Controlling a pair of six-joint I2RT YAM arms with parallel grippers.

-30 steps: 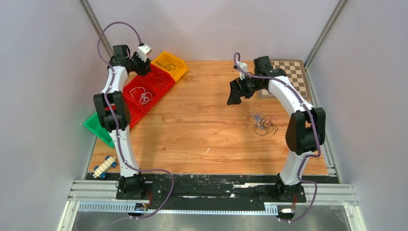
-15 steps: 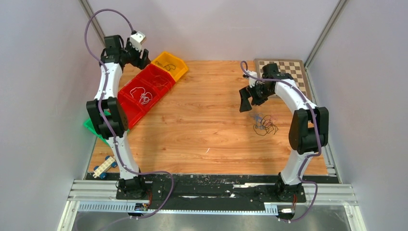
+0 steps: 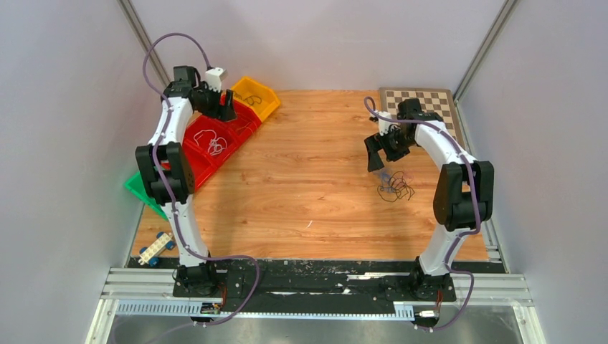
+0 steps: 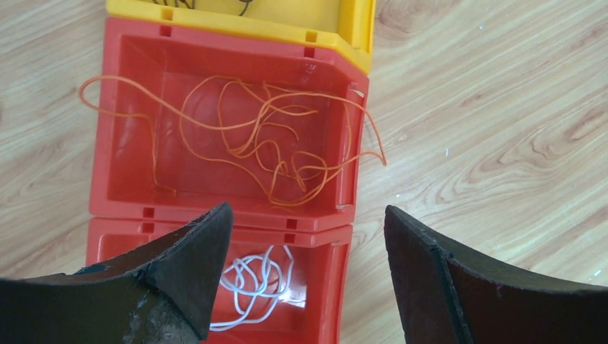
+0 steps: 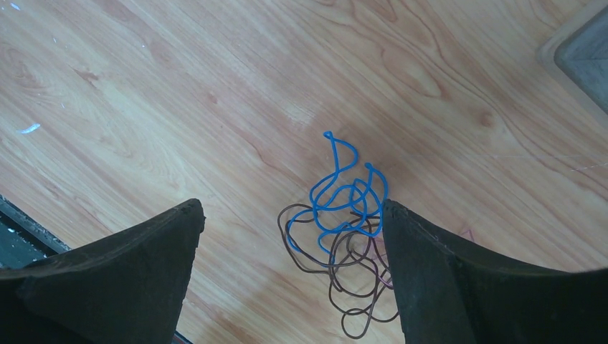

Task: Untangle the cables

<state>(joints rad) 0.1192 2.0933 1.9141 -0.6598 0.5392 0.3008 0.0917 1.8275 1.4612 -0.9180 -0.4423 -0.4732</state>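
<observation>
A small tangle of blue and brown cables lies on the wooden table at the right. My right gripper hovers just behind and left of it, open. In the right wrist view the tangle sits between the fingers, close to the right one, and nothing is held. My left gripper hangs open and empty over the red bins. Below it, an orange cable fills one red bin and spills over both side walls. A white cable lies coiled in the neighbouring red bin.
A yellow bin with a dark wire stands at the far end of the bin row, a green bin at the near end. A chessboard lies back right. A toy block car sits near the left front edge.
My left gripper opened wide and swung back over the red bins. My right gripper moved right, toward the blue and brown tangle.
</observation>
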